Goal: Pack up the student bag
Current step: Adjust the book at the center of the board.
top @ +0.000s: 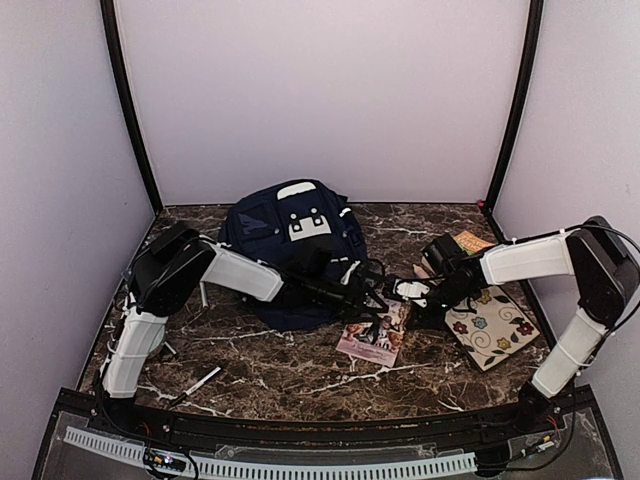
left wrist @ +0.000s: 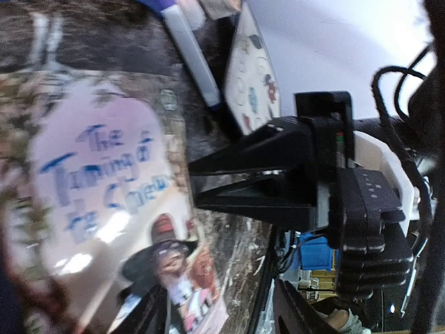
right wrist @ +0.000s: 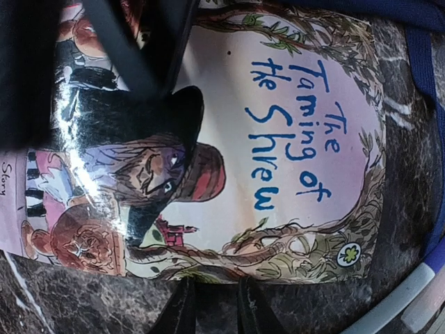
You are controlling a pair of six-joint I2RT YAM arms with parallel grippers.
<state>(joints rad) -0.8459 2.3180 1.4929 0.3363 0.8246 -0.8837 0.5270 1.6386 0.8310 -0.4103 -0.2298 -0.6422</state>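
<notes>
The navy student bag (top: pixel 290 240) lies at the back middle of the table, and its blue edge shows in the right wrist view (right wrist: pixel 417 62). A picture book, "The Taming of the Shrew" (top: pixel 375 335), lies flat in front of it; it also shows in both wrist views (left wrist: pixel 104 181) (right wrist: pixel 278 139). My left gripper (top: pixel 365 302) is open wide over the book's lower end (left wrist: pixel 222 313). My right gripper (top: pixel 405 292) faces it, with its jaws a narrow gap apart and nothing between them, tips at the book's long edge (right wrist: pixel 215 306).
A floral notebook (top: pixel 490 325) lies right of the book, and a small book (top: pixel 470 240) lies behind it. A blue and white marker (left wrist: pixel 191 56) lies by the notebook. A white pen (top: pixel 200 380) lies at the front left.
</notes>
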